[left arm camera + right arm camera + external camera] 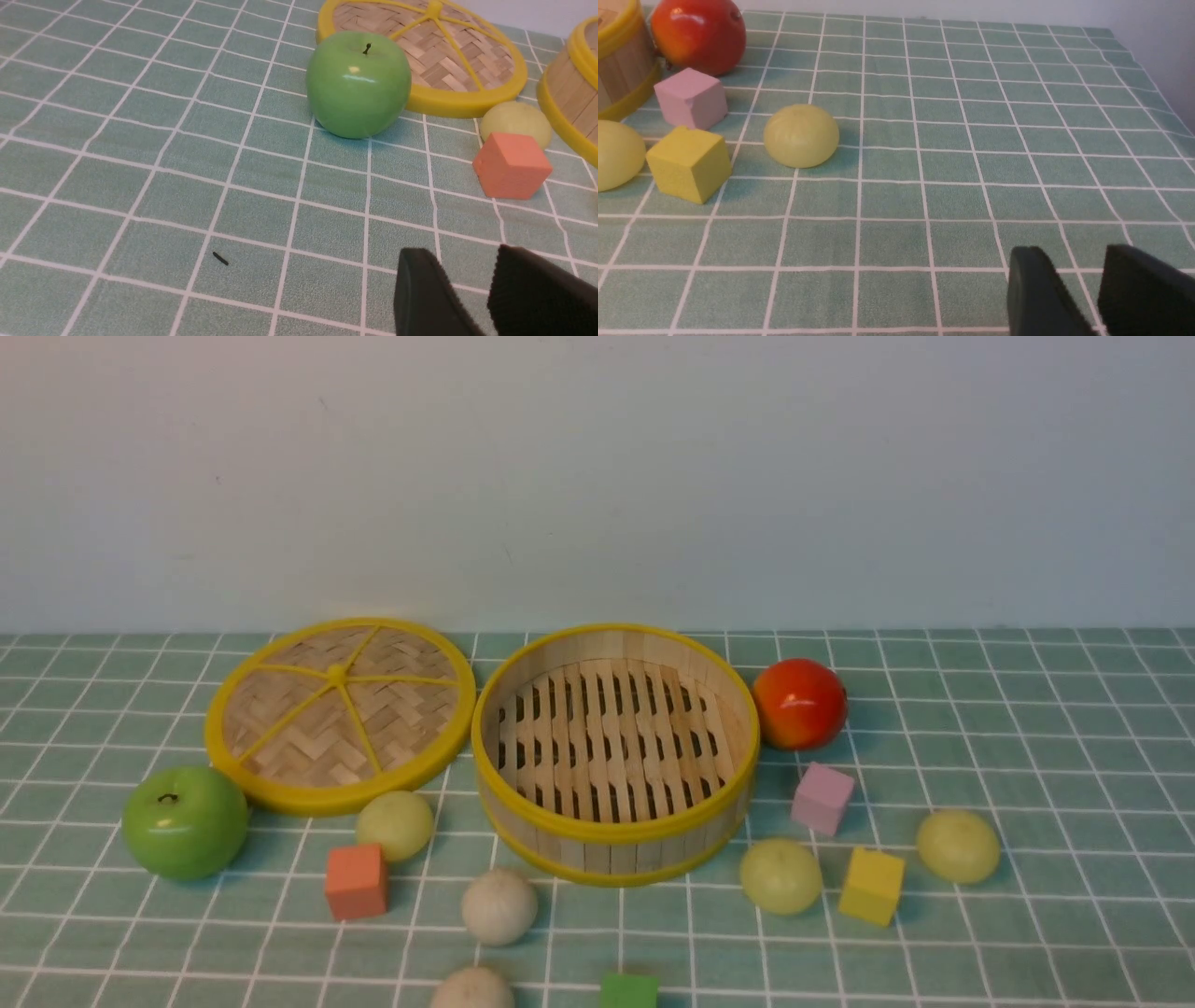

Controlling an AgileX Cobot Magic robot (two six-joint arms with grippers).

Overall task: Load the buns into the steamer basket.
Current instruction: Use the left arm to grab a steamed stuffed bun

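The steamer basket stands mid-table with nothing on its slatted floor. Three pale yellow-green buns lie around it: one at its left, one at its front right, one further right. Two off-white buns lie in front. Neither arm shows in the front view. My left gripper hovers open over bare cloth, short of the left bun. My right gripper is open too, with nothing between its fingers, well away from the right bun.
The woven lid lies left of the basket, with a green apple before it. A red-orange fruit sits right of the basket. Orange, pink, yellow and green cubes lie among the buns.
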